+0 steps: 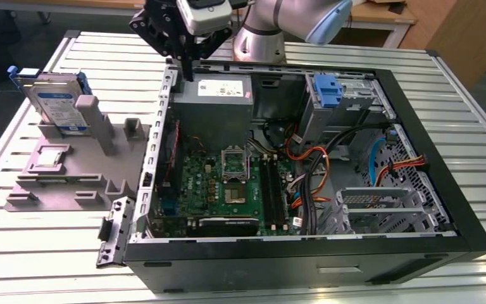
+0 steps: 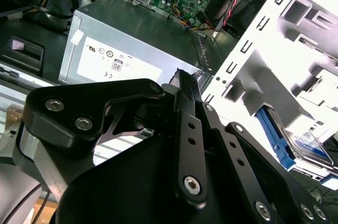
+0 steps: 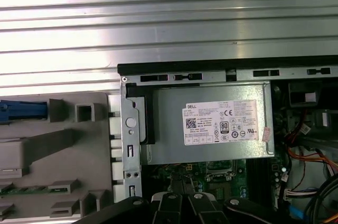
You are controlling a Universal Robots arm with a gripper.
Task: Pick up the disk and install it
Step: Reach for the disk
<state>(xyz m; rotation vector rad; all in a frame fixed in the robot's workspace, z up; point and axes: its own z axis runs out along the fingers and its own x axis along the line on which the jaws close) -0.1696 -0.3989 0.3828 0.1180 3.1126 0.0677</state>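
Exterior view: the black gripper (image 1: pixel 189 71), pressed together and empty, hung over the open black computer case (image 1: pixel 311 250). The silver-grey, blue-framed disk (image 1: pixel 57 104) stood upright in a grey holder (image 1: pixel 66 177), well apart. Both wrist views showed the gripper pressed together. A clean pickup would want it spread, squarely above the disk.

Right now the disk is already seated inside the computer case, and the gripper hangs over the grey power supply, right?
Not inside: in the exterior view the disk stands in the grey fixture outside the computer case, on the exterior view's left. The gripper does hang over the grey power supply.
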